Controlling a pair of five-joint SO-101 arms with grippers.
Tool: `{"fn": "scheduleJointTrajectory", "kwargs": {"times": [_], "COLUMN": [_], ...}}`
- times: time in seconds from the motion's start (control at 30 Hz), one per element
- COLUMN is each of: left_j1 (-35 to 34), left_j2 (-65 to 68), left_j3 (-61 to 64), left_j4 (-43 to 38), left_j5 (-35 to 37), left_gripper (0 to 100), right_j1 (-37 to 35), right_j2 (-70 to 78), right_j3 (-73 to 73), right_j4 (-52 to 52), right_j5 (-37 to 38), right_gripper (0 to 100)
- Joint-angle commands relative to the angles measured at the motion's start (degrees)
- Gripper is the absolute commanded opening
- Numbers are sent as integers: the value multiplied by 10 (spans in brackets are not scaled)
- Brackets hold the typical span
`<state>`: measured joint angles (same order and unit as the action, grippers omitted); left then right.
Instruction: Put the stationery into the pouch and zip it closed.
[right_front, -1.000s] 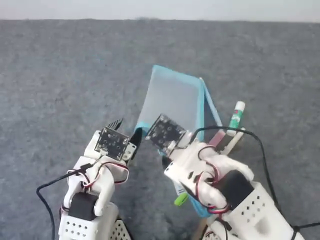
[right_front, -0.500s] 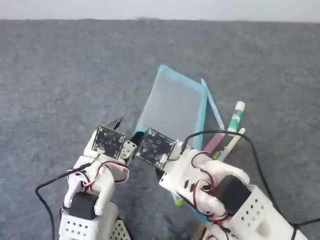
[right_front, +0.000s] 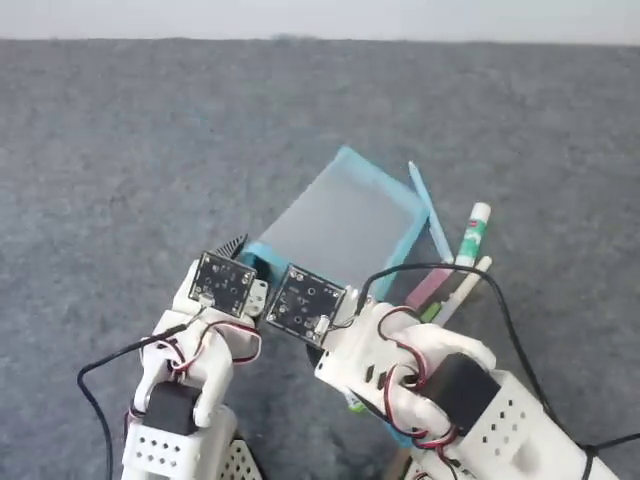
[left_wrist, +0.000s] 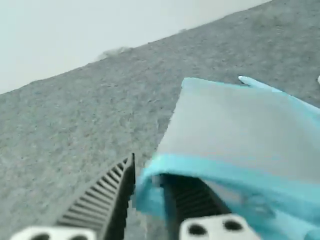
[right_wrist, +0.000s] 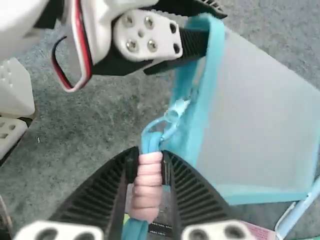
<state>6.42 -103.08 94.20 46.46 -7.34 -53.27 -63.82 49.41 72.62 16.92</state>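
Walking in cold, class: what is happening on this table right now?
Two robot arms work on a blue pouch. The right gripper is shut on a pink ribbed piece at its zip edge; the left gripper sits at the pouch's near corner. Several pens lie beside the pouch, outside it.

Grey felt tabletop (right_front: 120, 150) beneath pale wall (right_front: 300, 18)
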Motion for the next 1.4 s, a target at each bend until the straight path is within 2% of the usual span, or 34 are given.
{"fn": "scheduleJointTrajectory", "kwargs": {"times": [0.0,0.1,0.3,0.43,0.8,1.03,1.23,1.37], "left_j1": [-9,-11,-95,-123,-124,-125,-143,-146], "left_j2": [-1,-1,-1,1,1,2,2,2], "left_j3": [-15,-15,-29,-36,-36,-36,-36,-36], "left_j4": [-18,-17,-18,-17,2,2,2,2], "left_j5": [4,7,31,45,46,49,60,61], "left_gripper": [11,11,11,11,11,11,11,11], "right_j1": [43,87,142,155,209,213,262,265], "right_j2": [-11,-10,-5,48,196,231,258,262], "right_j3": [-4,-4,-7,-18,-112,-148,-150,-151], "right_j4": [3,0,-2,-11,-18,-12,-18,-19], "right_j5": [11,11,25,21,8,-3,13,16], "right_gripper": [6,6,6,6,6,6,6,6]}}
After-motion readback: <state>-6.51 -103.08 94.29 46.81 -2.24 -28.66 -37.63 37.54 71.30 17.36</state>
